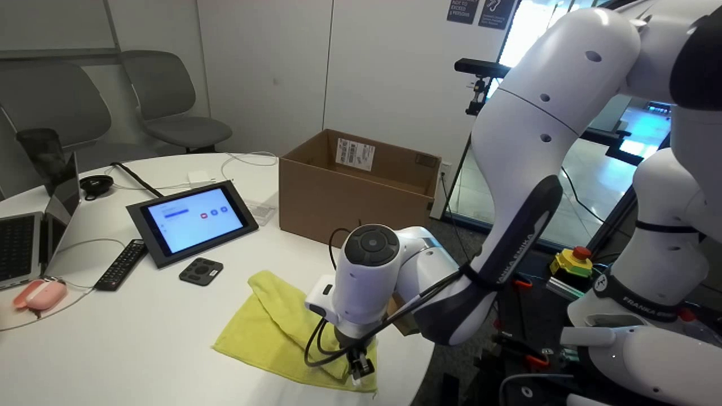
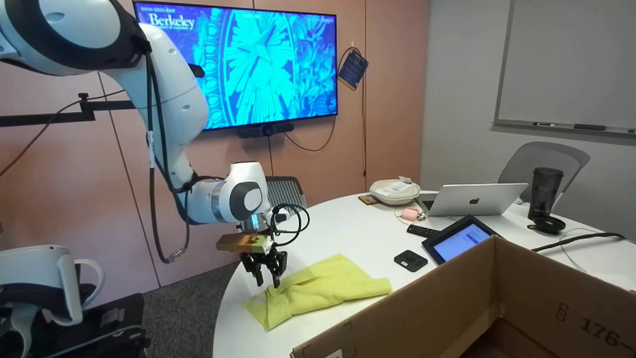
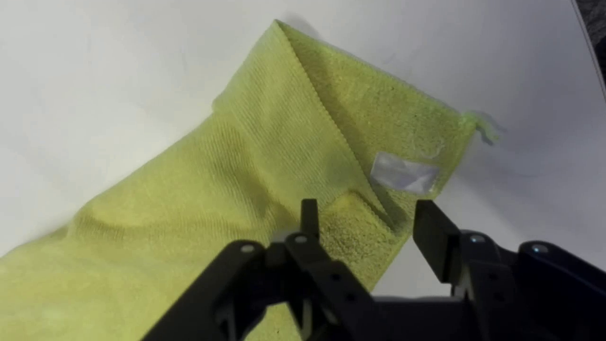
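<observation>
In an exterior view we see a black remote [image 1: 120,265] left of the tablet [image 1: 193,219], a dark flat device [image 1: 201,271] in front of it, a laptop [image 1: 17,248] and pink case [image 1: 47,294] farther left, and a cardboard box [image 1: 352,200] to its right.

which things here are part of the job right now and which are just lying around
Likely part of the job:
gripper, open
yellow-green cloth, the thing nearest it

Apparently just around:
touchscreen tablet
remote control
pink earbuds case
Apple laptop
black tumbler
cardboard box (less certain)
</observation>
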{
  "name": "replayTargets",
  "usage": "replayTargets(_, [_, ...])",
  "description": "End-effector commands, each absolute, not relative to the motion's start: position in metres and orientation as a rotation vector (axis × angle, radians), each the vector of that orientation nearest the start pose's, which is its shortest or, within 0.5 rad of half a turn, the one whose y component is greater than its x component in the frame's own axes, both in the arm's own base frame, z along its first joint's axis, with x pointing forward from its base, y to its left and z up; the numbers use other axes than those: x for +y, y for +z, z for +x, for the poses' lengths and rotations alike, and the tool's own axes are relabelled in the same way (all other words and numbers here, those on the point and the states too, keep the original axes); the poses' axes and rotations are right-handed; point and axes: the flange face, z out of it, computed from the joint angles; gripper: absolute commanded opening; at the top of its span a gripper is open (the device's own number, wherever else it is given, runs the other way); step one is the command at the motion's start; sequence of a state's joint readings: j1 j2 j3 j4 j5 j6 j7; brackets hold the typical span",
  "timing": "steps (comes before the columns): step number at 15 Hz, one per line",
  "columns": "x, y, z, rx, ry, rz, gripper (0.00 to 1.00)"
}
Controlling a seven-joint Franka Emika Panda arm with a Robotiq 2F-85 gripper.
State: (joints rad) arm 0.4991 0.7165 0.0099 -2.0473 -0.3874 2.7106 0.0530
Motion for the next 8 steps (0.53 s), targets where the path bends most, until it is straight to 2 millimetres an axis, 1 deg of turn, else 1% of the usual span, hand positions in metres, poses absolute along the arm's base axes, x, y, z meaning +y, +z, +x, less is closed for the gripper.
replayTargets(1, [0.286,0.097,0.509,-1.234,-0.104,-3.067,0.85])
replayTargets(3, [0.282,0.102,0.532,-1.115,-0.172,-3.129,0.99])
replayTargets(8, [0.264,0.118,0.609,-0.743,-0.300,-3.277,1.00])
